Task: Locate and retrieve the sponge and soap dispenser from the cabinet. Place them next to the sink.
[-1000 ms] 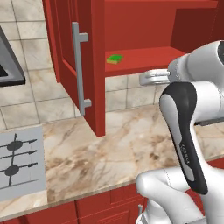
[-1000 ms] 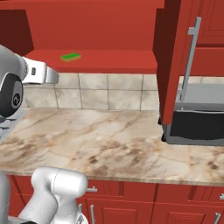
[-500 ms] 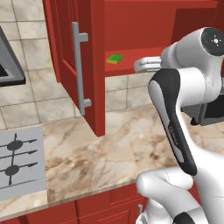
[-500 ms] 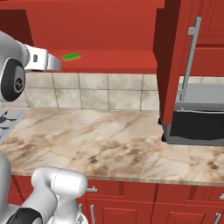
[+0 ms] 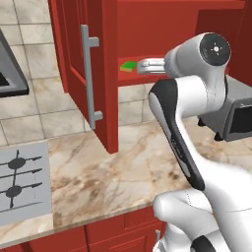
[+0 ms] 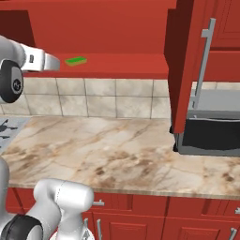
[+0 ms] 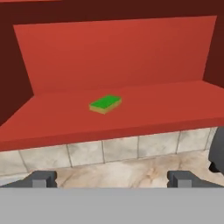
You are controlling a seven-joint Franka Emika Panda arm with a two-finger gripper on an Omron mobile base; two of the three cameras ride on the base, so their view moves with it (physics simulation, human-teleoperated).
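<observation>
We are reaching for the sponge (image 7: 105, 104) on the cabinet (image 7: 131, 57) shelf, jaws spread wide and empty. Next we should advance until they straddle the sponge.

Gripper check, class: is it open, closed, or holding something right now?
Gripper: open, holding nothing; the sponge lies on the cabinet shelf ahead of it.

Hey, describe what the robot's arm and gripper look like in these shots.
The arm is glossy white with rounded, bulky segments. A long black panel runs down one link, and a round dark grey joint cap with small pale dots sits at the top bend. The wrist end is a white block with small dark marks. The gripper has two small dark grey squared finger tips. No cables show.
</observation>
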